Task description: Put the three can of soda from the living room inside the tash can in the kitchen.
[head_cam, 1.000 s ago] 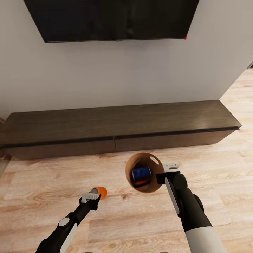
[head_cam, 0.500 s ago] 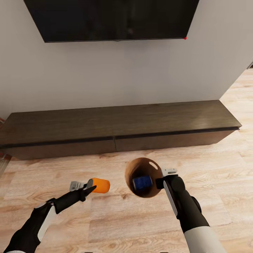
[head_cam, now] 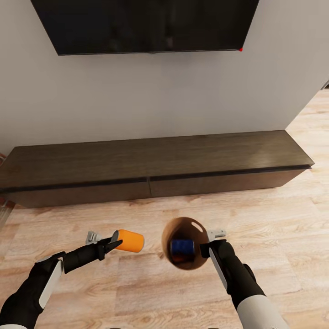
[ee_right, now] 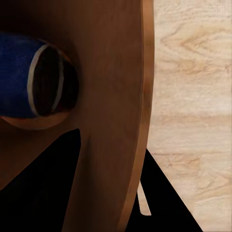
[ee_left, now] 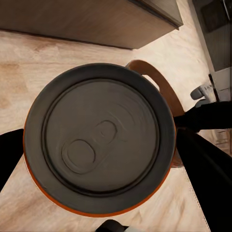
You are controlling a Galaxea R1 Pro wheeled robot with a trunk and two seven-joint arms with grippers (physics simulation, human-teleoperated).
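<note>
My head camera looks down over both my arms toward the low cabinet (head_cam: 155,167); each wrist camera sits close, sharing the trash can (head_cam: 194,266) (ee_left: 162,87) (ee_right: 116,96).

Home living room: black wall TV (head_cam: 146,25) mounted on a plain white wall (head_cam: 160,93), long dark low cabinet (head_cam: 155,167) beneath it, pale wood plank floor (head_cam: 283,228). Simulator-rendered domestic interior.

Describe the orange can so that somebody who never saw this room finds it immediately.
Find the long dark low cabinet under the wall TV, then look down at the wood floor in front. The orange can lies sideways in the left tool, beside the brown bin. It is bright orange; the can inside the bin is blue.
</note>
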